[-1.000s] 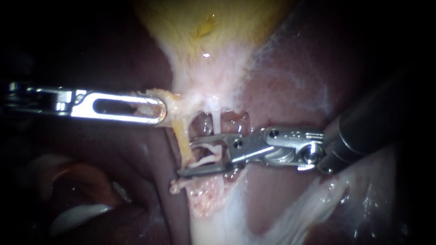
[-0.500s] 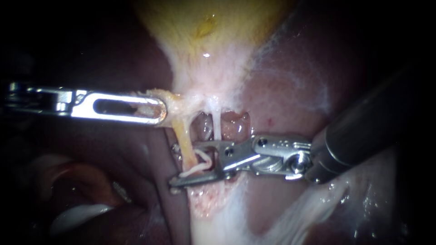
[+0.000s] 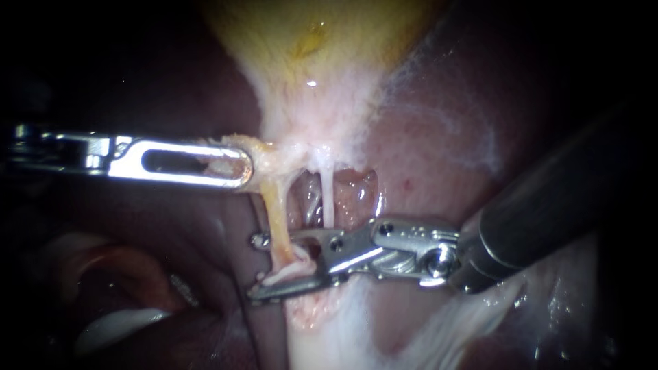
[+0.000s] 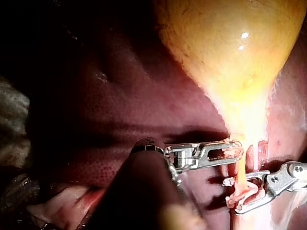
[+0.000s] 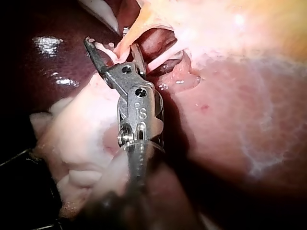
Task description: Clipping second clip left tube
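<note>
The left tube point(image 3: 277, 212), yellowish, runs down from the gallbladder point(image 3: 322, 41) neck, and a thin white right tube point(image 3: 327, 192) hangs beside it. My right instrument point(image 3: 256, 268) comes in from the right. Its jaws are open and straddle the low end of the left tube, with both tips past it. A pale strip lies along the lower jaw. My left instrument point(image 3: 229, 163) is shut on tissue at the gallbladder neck and holds it to the left. In the right wrist view, the left tube point(image 5: 128, 40) crosses between the jaws of my right instrument point(image 5: 108, 39).
Dark red liver point(image 3: 439, 137) surrounds the tubes on both sides. Pale fatty tissue point(image 3: 343, 329) lies under my right instrument. In the left wrist view, the gallbladder point(image 4: 230, 48) bulges ahead of my left instrument point(image 4: 229, 152), with my right instrument point(image 4: 240, 197) beside it.
My right instrument has slid left and slightly down, so its open jaws now reach fully across the left tube. The left instrument has held still.
</note>
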You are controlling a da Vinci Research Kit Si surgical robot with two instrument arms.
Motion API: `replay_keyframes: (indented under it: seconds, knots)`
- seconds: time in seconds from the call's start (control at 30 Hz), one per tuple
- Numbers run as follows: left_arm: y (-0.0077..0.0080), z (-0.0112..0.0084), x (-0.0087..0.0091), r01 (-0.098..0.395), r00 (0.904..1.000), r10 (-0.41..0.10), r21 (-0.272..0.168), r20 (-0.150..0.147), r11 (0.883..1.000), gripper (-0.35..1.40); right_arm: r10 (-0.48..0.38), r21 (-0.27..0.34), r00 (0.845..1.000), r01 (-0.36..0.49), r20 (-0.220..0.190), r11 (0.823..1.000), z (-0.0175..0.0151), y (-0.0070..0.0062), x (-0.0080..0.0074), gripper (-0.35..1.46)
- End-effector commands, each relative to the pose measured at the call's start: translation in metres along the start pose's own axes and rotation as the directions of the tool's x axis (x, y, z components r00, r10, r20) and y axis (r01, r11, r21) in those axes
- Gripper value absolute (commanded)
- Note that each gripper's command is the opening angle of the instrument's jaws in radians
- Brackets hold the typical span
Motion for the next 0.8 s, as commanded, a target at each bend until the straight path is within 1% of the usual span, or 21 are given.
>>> replay_keyframes:
  seconds: [0.03,0.47,0.6,0.8]
  knots:
    - [0.0,0.0,0.0,0.0,1.0,0.0,-0.001,0.0,1.0,-0.35,-0.004,0.011,1.0,0.004,0.002,1.0,0.0,0.0,0.0,0.43]
    - [0.0,0.0001,0.0,0.0,1.0,0.0,-0.001,0.001,1.0,-0.35,-0.009,0.01,1.0,0.009,0.003,1.0,0.0004,0.0001,0.0,0.41]
    - [0.0,0.0002,0.0,0.0,1.0,0.0,0.001,-0.001,1.0,-0.35,-0.012,0.007,1.0,0.012,0.004,1.0,0.0008,0.0001,-0.0003,0.41]
    - [0.0,0.0002,0.0,0.0,1.0,0.0,0.0,-0.001,1.0,-0.35,-0.017,0.02,1.0,0.016,0.008,1.0,0.0013,0.0,-0.0008,0.4]
